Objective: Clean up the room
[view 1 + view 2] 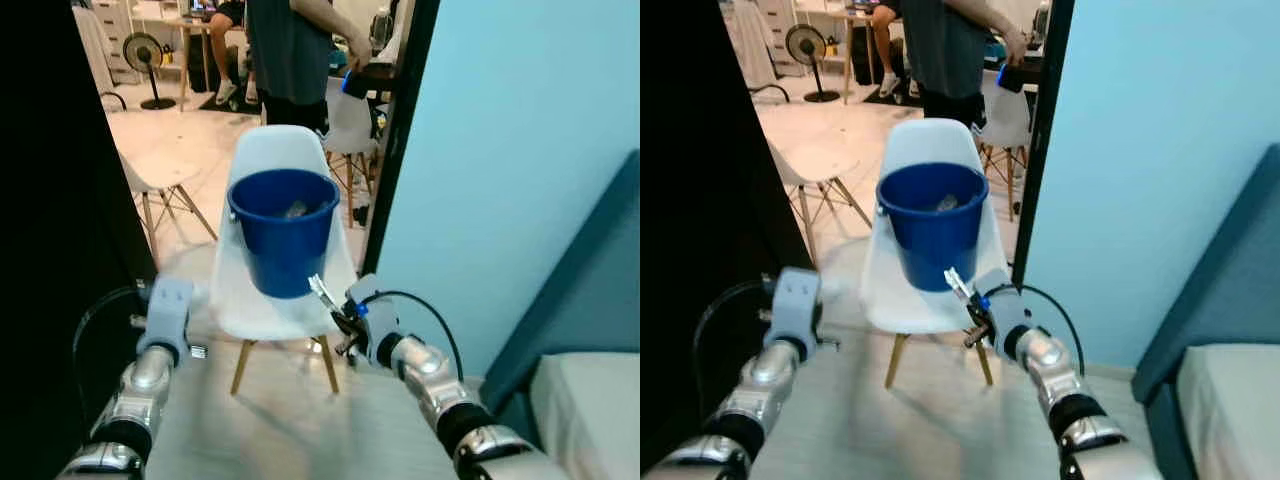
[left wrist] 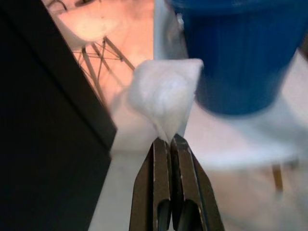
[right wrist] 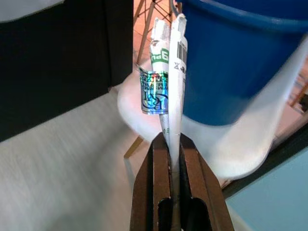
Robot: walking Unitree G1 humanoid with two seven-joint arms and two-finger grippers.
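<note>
**Two light scraps carried toward the blue bucket**

Left tool pinching a corner of a white tissue wad, clamped together on it; right tool clamped flat on a crumpled printed wrapper with a shiny label. Both pieces hanging just short of the blue bucket standing on the white chair, some litter already lying inside. Judging both as near weightless, soft and limp, not fragile; wrapper film probably slippery, so gripping well in from the edge, and needing a full release above the rim
</note>
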